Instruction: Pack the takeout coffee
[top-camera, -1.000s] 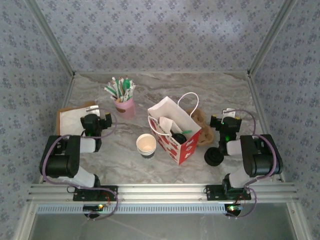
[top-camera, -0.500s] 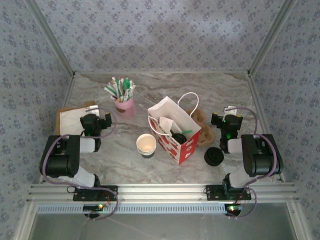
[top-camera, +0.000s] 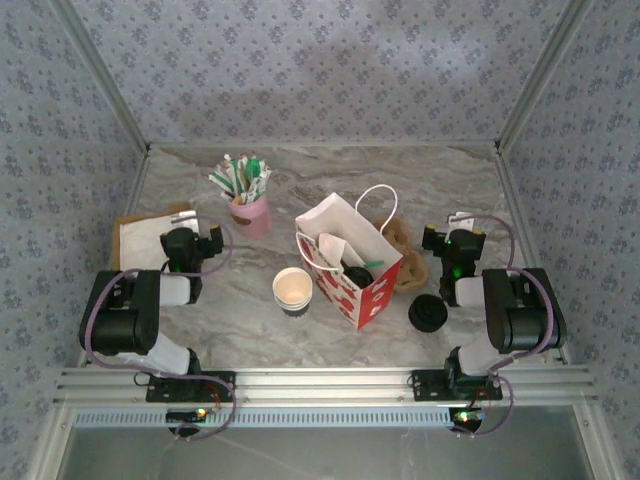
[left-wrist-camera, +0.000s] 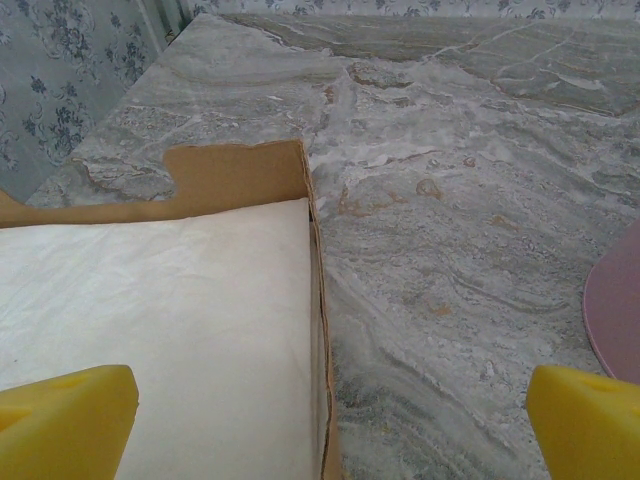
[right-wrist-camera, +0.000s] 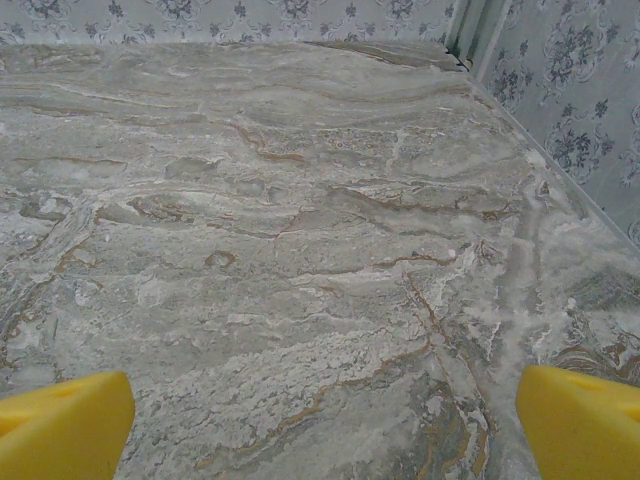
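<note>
The red and white paper bag (top-camera: 352, 283) stands open at the table's middle. Inside it shows a round black lid (top-camera: 357, 274), which looks like the takeout coffee's; the cup body is hidden by the bag walls. My left gripper (top-camera: 191, 233) (left-wrist-camera: 325, 430) is open and empty at the left, over the edge of a cardboard piece (left-wrist-camera: 240, 172) bearing white napkins (left-wrist-camera: 150, 320). My right gripper (top-camera: 455, 235) (right-wrist-camera: 322, 425) is open and empty over bare marble, right of the bag.
A lidless stack of white paper cups (top-camera: 292, 290) stands left of the bag. Loose black lids (top-camera: 428, 313) lie near the right arm. A pink cup (top-camera: 250, 215) (left-wrist-camera: 615, 310) of stirrers stands at the back left. Something brown (top-camera: 402, 240) lies behind the bag.
My right arm has barely moved. The left arm and the bag have not moved.
</note>
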